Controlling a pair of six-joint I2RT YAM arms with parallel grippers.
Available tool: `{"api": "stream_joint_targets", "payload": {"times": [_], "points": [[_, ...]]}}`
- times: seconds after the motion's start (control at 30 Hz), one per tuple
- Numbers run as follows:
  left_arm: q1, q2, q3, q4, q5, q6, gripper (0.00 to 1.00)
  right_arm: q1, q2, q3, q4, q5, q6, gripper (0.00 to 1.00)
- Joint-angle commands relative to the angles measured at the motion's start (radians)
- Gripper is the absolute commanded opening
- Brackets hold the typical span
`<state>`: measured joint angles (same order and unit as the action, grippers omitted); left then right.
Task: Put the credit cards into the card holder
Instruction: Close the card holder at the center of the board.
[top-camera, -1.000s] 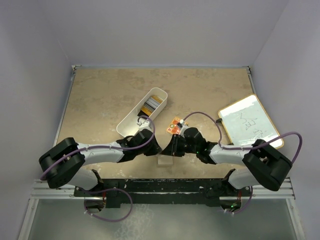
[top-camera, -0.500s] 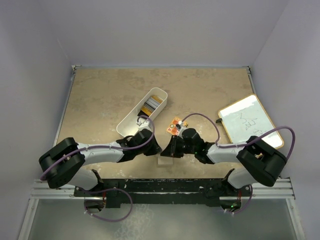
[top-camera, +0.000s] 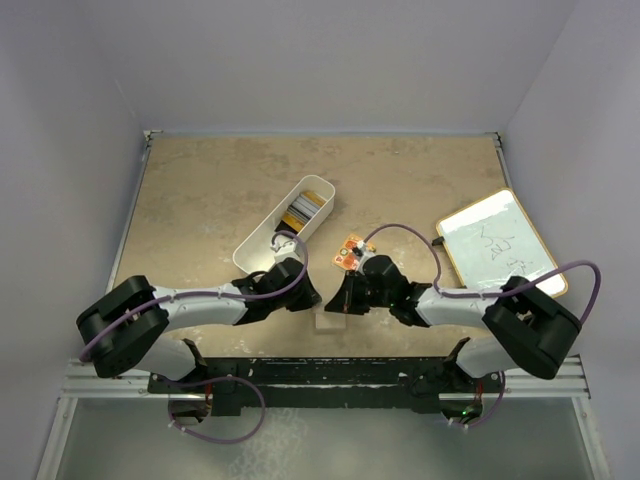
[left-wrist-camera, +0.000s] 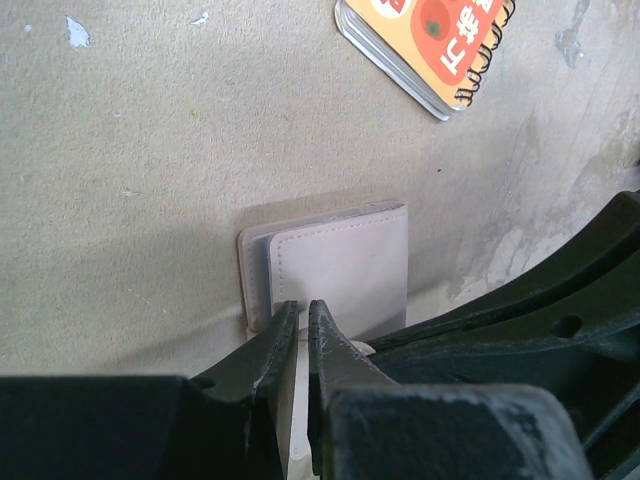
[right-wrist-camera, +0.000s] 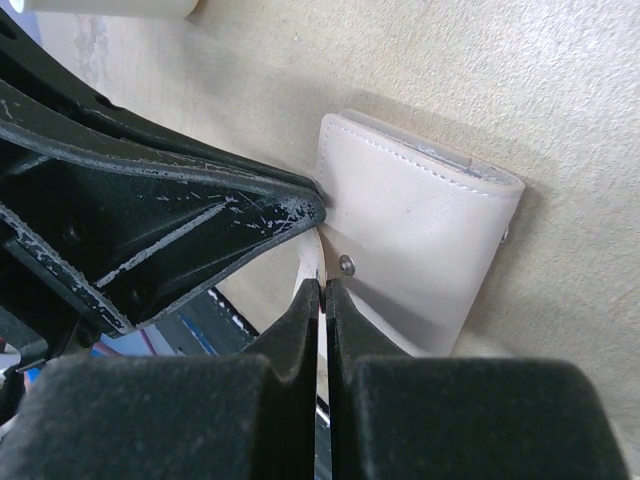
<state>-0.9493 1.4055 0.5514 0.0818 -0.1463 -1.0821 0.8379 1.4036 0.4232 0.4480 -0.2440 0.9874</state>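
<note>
Beige card holder (right-wrist-camera: 420, 235) lies closed and flat on the table (top-camera: 420, 180), near the front edge, between my two arms. My right fingers (right-wrist-camera: 300, 322) are pressed together, pinching its snap tab (right-wrist-camera: 312, 262) beside the stud. My left fingers (left-wrist-camera: 275, 338) are almost together at the holder's near edge and seem to nip a beige flap, though that's not fully clear. The credit cards (top-camera: 303, 211) are stacked in the white bin (top-camera: 262, 248), well apart. Holder looks light, soft, floppy and smooth, and likely slides unless pinned. Best hold is the tab plus the opposite edge, opened gently. Cards look stiff, thin and slick, so take them by an edge.
</note>
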Motion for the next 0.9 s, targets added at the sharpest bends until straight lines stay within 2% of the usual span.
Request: {"api": "stream_joint_targets", "payload": {"times": [0.0, 0.47, 0.87], "points": [[0.004, -0.009, 0.004, -0.017, -0.043, 0.0, 0.05, 0.004, -0.037, 0.043, -0.079, 0.057, -0.042, 0.0], [0.005, -0.06, 0.019, -0.07, -0.055, 0.016, 0.05, 0.003, 0.031, 0.098, -0.188, 0.046, -0.044, 0.0], [0.004, -0.091, 0.019, -0.026, 0.05, 0.06, 0.06, 0.003, 0.052, 0.094, -0.19, 0.049, -0.02, 0.0]]}}
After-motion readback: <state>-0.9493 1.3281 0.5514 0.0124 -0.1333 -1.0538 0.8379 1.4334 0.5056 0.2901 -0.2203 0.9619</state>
